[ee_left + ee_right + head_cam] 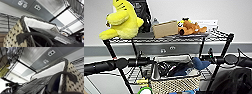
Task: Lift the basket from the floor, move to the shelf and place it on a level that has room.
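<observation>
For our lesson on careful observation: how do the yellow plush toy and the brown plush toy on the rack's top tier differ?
The yellow plush toy is far larger than the brown plush toy. The yellow one sits upright at the tier's left end; the brown one lies low toward the right, beyond the cardboard box. Both rest on the shelf's top tier.

Pale woven basket (pixel 175 83) with whitish liner, upright and stuffed with dark and blue items, sitting at the black wire shelf (pixel 224 53)'s second level (pixel 134 73), right between the front posts. Level's flat black grid showing beside the basket.
</observation>
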